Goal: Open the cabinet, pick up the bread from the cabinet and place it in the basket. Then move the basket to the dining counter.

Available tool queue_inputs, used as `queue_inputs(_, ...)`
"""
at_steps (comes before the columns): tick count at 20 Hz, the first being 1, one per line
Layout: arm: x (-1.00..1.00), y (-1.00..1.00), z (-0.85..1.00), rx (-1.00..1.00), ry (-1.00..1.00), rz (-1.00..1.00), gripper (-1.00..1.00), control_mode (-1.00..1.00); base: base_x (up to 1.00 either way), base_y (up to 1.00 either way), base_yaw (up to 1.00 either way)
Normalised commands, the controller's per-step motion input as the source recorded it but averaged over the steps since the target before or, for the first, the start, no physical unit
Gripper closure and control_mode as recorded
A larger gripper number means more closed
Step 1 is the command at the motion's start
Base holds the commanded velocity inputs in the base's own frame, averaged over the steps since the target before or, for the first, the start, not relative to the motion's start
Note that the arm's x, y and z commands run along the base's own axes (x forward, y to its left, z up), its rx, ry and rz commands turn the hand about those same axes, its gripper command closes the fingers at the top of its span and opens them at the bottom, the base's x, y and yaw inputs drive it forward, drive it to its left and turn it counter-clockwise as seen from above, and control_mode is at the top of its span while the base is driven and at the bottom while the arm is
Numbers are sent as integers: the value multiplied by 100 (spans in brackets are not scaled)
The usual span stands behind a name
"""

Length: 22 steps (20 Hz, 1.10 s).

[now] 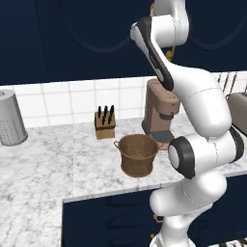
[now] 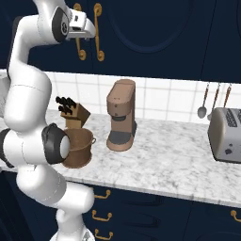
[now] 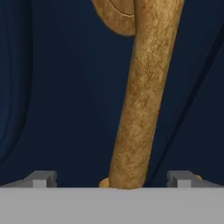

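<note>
While the basket [image 1: 138, 154] sits empty near the counter's [image 1: 43, 164] front edge, ahead of the coffee maker [image 2: 121, 114], we're on step one: opening the cabinet [image 2: 155, 33]. Its door's shut, so the bread's presumably inside. The pincer [image 3: 111, 179] is spread wide with the brass handle [image 3: 140, 96] between its tips. Next I'd say close on it and pull.

Kitchen wall run, marble worktop under dark navy cupboards.

A white tile backsplash [image 2: 169, 96] runs behind the veined worktop [image 2: 179, 160]. On it stand a brown coffee machine [image 2: 121, 115], a wooden knife block [image 1: 105, 123], a grey perforated metal cylinder [image 1: 9, 118] at the far left and a silver toaster [image 2: 227, 134] at the right. Utensils [image 2: 209, 100] hang on the tiles beside the toaster. Navy drawer fronts [image 2: 141, 212] with brass handles sit below.
</note>
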Motion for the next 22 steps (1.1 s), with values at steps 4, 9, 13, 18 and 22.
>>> queue_inputs(4, 35, -1, -43, 0, -28, 2, -100, -100, 0, 0, 0)
queue_inputs(9, 49, 0, -11, 0, -6, 2, 100, -100, 0, 0, 0)
queue_inputs(13, 25, 0, 0, 0, 0, 1, 100, -100, 0, 0, 0)
queue_inputs(18, -58, 37, 0, -2, -3, -2, 100, -100, 0, 0, 0)
queue_inputs(22, -100, 61, -1, -3, -9, -1, 100, -100, 0, 0, 0)
